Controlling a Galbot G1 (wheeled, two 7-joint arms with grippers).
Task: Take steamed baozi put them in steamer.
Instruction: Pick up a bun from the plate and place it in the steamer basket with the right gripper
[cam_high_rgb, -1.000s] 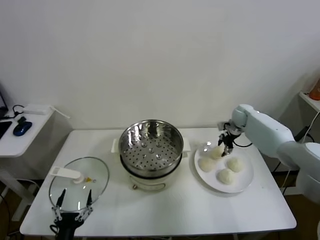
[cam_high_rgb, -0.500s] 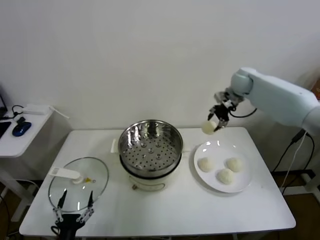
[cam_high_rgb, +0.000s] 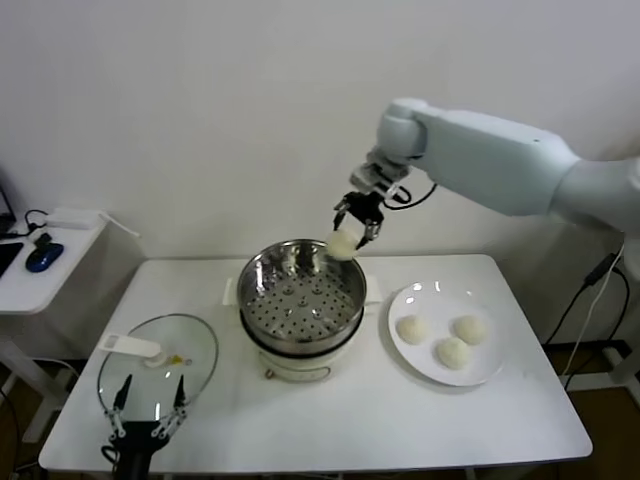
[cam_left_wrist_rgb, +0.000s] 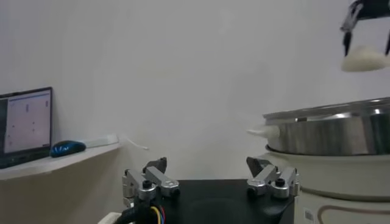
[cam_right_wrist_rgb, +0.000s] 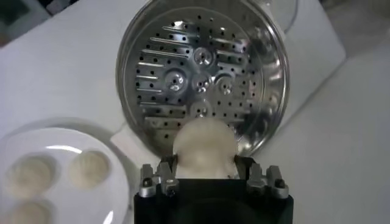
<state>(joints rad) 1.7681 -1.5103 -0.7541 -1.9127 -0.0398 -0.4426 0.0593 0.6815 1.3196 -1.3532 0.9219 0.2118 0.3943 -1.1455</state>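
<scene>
My right gripper (cam_high_rgb: 351, 234) is shut on one off-white baozi (cam_high_rgb: 341, 244) and holds it in the air above the back right rim of the steamer (cam_high_rgb: 300, 290). In the right wrist view the baozi (cam_right_wrist_rgb: 204, 146) sits between the fingers over the steamer's rim (cam_right_wrist_rgb: 265, 131). The steamer's perforated bottom is bare. Three more baozi (cam_high_rgb: 452, 351) lie on the white plate (cam_high_rgb: 495, 368) to the steamer's right. My left gripper (cam_high_rgb: 147, 428) is open and parked low at the table's front left.
A glass lid (cam_high_rgb: 150, 375) with a white handle lies on the table at front left, just beyond the left gripper. A side table (cam_high_rgb: 45, 260) with a blue mouse stands at far left. The wall is close behind the steamer.
My right gripper lifted one baozi off the plate and carried it left and up, from beside the plate to above the steamer's rim. The left arm has not moved.
</scene>
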